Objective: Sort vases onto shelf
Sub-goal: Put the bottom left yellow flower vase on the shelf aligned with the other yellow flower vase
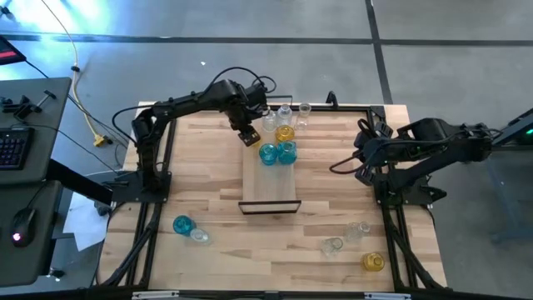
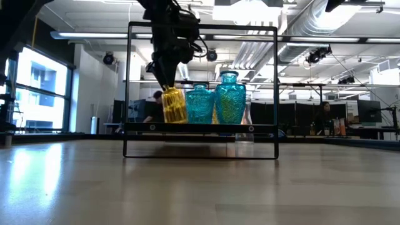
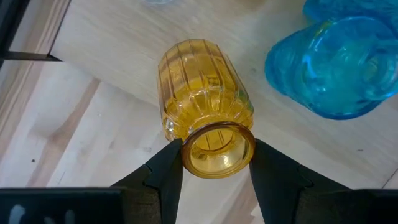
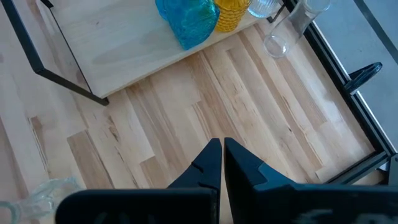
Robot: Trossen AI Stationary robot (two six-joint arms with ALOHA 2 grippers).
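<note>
Beyond the tabletop [image 1: 208, 175]: grey floor, a desk with keyboard and mouse at the left; in the low view, a lit hall with ducts overhead and dim figures too far off to make out.

Pale butcher-block planks, framed in black rails. Near the middle, reaching toward the far edge: the shelf [image 1: 268, 179], a narrow light-wood board with thin black frame ends, its far part crowded and partly covered by the arm.

Above the shelf's far left corner: left gripper [image 3: 214, 163], clenched on the ribbed neck of an amber vase [image 3: 204, 102], fingers [image 3: 165, 171] pressed to either side of the rim. Whether its base touches the board cannot be told.

Just beside it, two teal vases [image 1: 277, 153], patterned glass, upright on the board; behind them another amber one [image 1: 285, 132] and clear ones [image 1: 287, 113], overlapping and hard to count.

Near the right edge of the tabletop: right gripper [image 4: 222, 163], clenched on nothing, well apart from the shelf.

Toward the near left corner: a teal vase on its side [image 1: 181, 224], a clear one [image 1: 200, 237] beside it. Toward the near right corner: two clear vases [image 1: 346, 238] and a fallen amber vase [image 1: 372, 262].
</note>
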